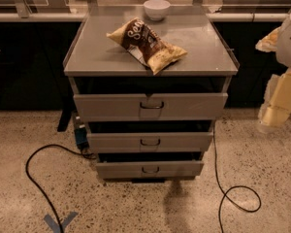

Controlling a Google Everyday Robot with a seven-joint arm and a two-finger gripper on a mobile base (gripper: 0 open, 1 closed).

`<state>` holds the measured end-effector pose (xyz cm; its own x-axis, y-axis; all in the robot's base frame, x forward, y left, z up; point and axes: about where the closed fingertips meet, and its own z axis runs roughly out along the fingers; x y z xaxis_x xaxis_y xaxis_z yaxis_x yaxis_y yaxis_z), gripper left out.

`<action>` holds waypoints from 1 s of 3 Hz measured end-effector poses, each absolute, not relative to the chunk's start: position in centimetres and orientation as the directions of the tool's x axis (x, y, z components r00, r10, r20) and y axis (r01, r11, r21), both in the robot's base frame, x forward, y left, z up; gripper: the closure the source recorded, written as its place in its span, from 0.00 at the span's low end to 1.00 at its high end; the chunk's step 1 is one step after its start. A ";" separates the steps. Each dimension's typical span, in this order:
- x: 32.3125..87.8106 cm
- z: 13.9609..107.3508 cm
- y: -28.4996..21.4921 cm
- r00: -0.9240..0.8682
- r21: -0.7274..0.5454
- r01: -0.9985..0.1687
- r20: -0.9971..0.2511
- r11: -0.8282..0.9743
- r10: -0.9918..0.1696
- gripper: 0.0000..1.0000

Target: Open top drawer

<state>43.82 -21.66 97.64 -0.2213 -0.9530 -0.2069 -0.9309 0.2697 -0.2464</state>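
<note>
Where the gripper (275,114) hangs at the right edge, seemingly clear of the top drawer (184,106), it is fully open.

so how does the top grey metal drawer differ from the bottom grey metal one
The top grey metal drawer is wider and taller-fronted than the bottom grey metal drawer. The dark gap above the top drawer is deeper than the one above the bottom drawer. Both have a small dark wire handle at centre. The robot's pale gripper hangs at the right, touching neither.
</note>
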 end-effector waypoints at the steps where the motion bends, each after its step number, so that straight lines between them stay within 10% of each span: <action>1: 43.8 97.6 -21.7 -0.221 -0.246 -0.931 -0.207 0.270 -0.953 0.00; 3: 45.0 93.4 -21.2 -0.251 -0.201 -0.929 -0.275 0.310 -0.928 0.00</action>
<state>45.03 -21.21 93.39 -0.2505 -0.9282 -0.2751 -0.9292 0.3103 -0.2007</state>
